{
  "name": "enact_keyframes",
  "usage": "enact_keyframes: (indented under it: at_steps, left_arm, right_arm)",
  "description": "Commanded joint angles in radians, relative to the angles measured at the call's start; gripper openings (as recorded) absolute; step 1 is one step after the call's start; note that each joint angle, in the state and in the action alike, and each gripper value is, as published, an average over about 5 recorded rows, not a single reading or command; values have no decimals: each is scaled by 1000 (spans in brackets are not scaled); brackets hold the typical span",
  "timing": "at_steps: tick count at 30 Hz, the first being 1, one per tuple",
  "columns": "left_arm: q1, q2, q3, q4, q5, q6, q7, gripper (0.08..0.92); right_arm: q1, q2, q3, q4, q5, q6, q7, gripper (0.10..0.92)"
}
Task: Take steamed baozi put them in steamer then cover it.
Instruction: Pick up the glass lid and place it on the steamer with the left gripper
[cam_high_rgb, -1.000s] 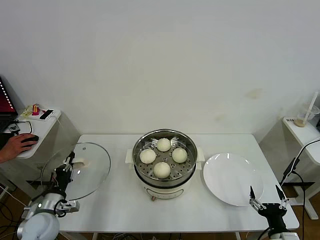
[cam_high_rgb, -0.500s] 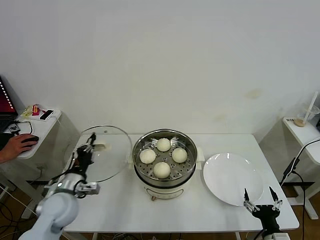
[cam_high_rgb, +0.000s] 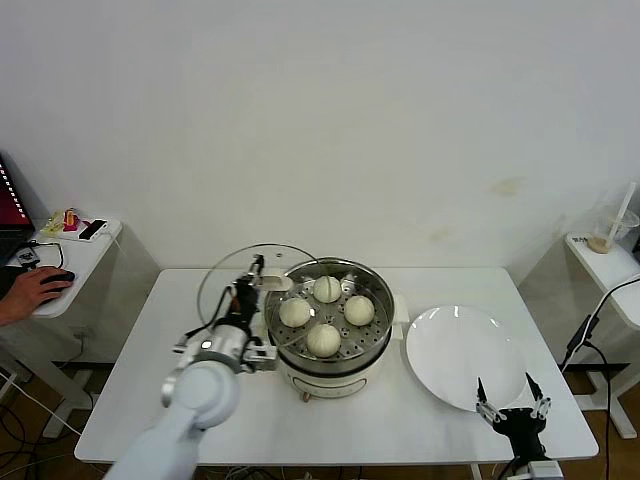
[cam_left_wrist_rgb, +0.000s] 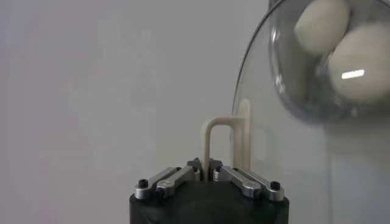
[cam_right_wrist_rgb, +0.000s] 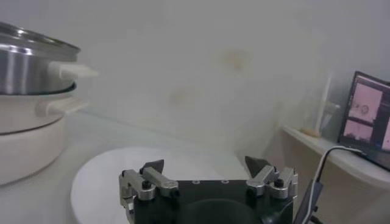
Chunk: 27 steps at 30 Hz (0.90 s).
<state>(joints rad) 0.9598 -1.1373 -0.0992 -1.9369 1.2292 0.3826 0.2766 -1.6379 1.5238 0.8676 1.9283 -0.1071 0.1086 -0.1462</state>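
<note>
1. My left gripper (cam_left_wrist_rgb: 205, 169) has its fingers clamped on the cream handle (cam_left_wrist_rgb: 222, 143) of the cover (cam_high_rgb: 243, 290). I carry the lid tilted, overlapping the 9 o'clock rim of the steamer (cam_high_rgb: 330, 325).
2. To do this step well I should level the glass, centre it over the steel basket, then lower it so the metal rim seats all round. Letting go early could leave it riding on one edge.
3. The grip is narrow on a thin handle, so I judge that a slow, steady move suits best; the lid could swing.
4. The four baozi (cam_high_rgb: 323, 339) sit in the basket, smooth and cream-white: one at 12, one at 9, one at 3, one at 6 o'clock. They look apart from each other, though I cannot be sure.
5. The cover is clear glass; through it the left wrist view shows two buns.
6. My right gripper (cam_high_rgb: 511, 412) waits with fingers apart at 5 o'clock, by the near edge of the white plate (cam_high_rgb: 455, 345).
</note>
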Motion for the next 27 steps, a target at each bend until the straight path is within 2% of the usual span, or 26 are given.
enact_keyframes:
  at_steps: [1,14,27]
  left_arm:
    - [-78,-234,121,26,226,63,138,140]
    - [-68,-337,139,97,296,73,138,140]
    - [-42,-386,134,164,350,61,117,140]
  right_arm:
    - [13,2,-29,-29,-38,1,0,823]
    - [15,9,-45,-44,-53,6,2,823]
    - [10,7,-45,-45,-47,14,9,823]
